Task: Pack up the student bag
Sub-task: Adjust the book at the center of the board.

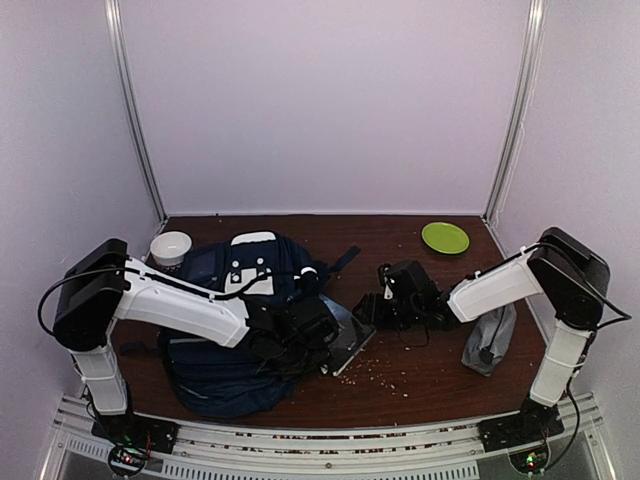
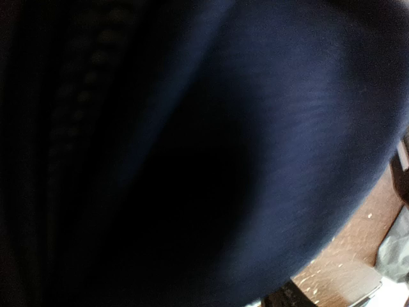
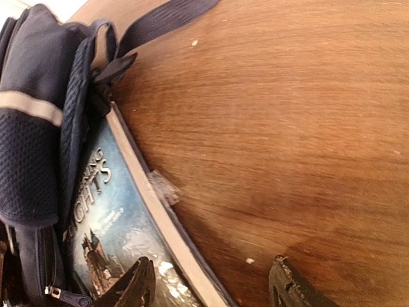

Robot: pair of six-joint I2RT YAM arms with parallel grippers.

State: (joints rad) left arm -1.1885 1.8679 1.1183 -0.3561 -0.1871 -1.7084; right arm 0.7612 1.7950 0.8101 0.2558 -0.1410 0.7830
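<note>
left gripper (image 1: 312, 322) against student bag (image 1: 225, 385) fabric, jaws unreadable | right gripper (image 3: 214, 272) spread, empty, over book (image 3: 118, 224) edge on table (image 3: 287, 128)

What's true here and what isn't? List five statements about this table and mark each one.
1. The backpack covers part of the book. True.
2. The plate is red. False: it is green.
3. The bowl stands at the right edge. False: it stands far left, by the backpack.
4. The right gripper has open jaws. True.
5. The pouch is inside the backpack. False: it lies on the table.
</note>
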